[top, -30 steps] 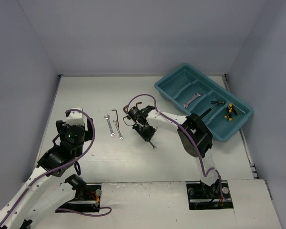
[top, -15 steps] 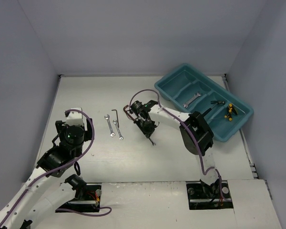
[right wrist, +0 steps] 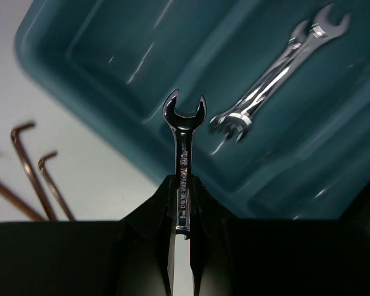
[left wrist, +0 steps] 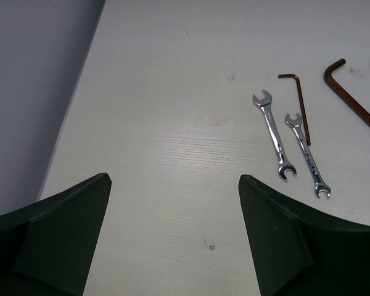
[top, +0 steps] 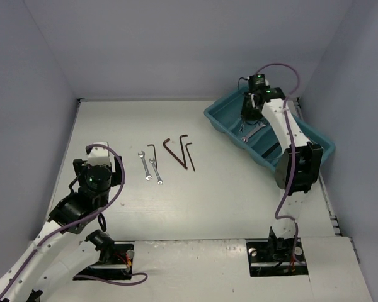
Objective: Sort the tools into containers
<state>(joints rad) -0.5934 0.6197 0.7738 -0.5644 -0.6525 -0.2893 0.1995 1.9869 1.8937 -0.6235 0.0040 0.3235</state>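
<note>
My right gripper (top: 247, 114) is shut on a silver wrench (right wrist: 184, 161), held upright over the near wall of the teal tray (top: 218, 121). In the right wrist view the gripper (right wrist: 184, 185) holds it above the tray's wall (right wrist: 61, 68). Two silver wrenches (right wrist: 277, 74) lie together in one compartment (top: 255, 130). Two more silver wrenches (top: 150, 168) lie on the table, with a small dark hex key (top: 152, 151) and larger brown hex keys (top: 179, 151) beside them. My left gripper (top: 97, 157) is open and empty above the table (left wrist: 174, 180), left of those wrenches (left wrist: 274, 135).
The right arm's links (top: 296, 163) cover the tray's right compartments. Grey walls enclose the table on the left, back and right. The hex keys also show at the left of the right wrist view (right wrist: 31, 172).
The right arm has swung from the middle of the table up to the tray, carrying a wrench. The brown hex keys it covered now show. The left arm has not moved.
</note>
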